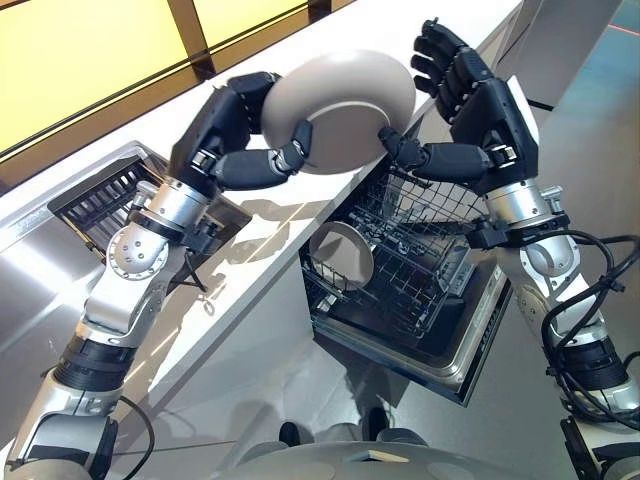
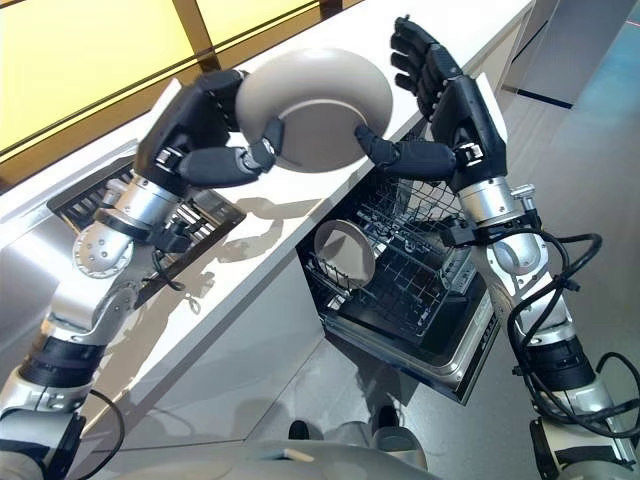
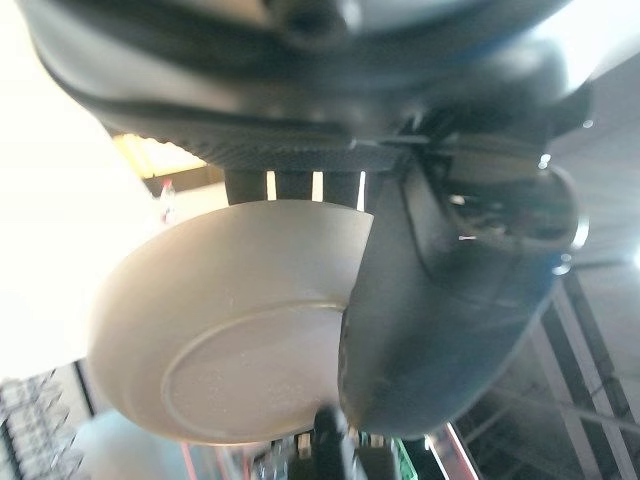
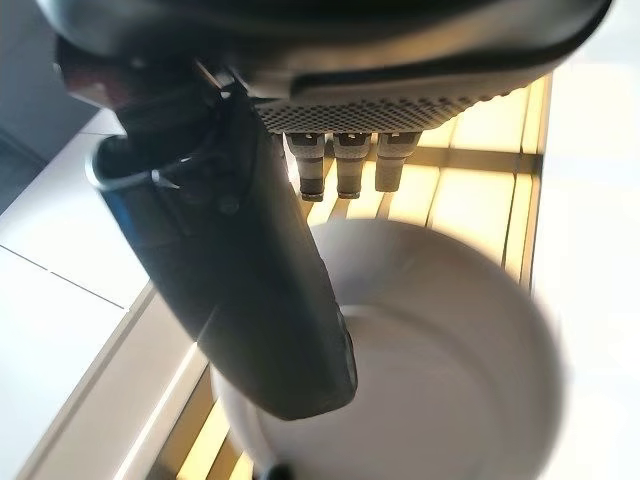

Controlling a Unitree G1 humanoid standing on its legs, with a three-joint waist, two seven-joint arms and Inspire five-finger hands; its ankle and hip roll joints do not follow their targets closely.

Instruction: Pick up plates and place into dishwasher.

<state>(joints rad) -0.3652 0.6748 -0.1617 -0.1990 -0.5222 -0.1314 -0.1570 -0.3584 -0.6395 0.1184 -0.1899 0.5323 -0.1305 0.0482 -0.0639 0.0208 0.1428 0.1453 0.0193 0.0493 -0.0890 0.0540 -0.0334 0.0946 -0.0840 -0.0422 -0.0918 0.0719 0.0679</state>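
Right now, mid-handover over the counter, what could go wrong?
1. The plate hangs in the air between the hands: left hand curls round its rim, right hand touches it with the thumb while its fingers stay straight. Releasing left too soon would likely drop it.
2. Below sits the counter edge and the open dishwasher rack; a slip could hit either.
3. A dish already stands in the rack, a possible collision on lowering.

White counter (image 1: 330,215), grey floor (image 1: 590,120), yellow-lit panels (image 1: 80,60) (dark-framed)
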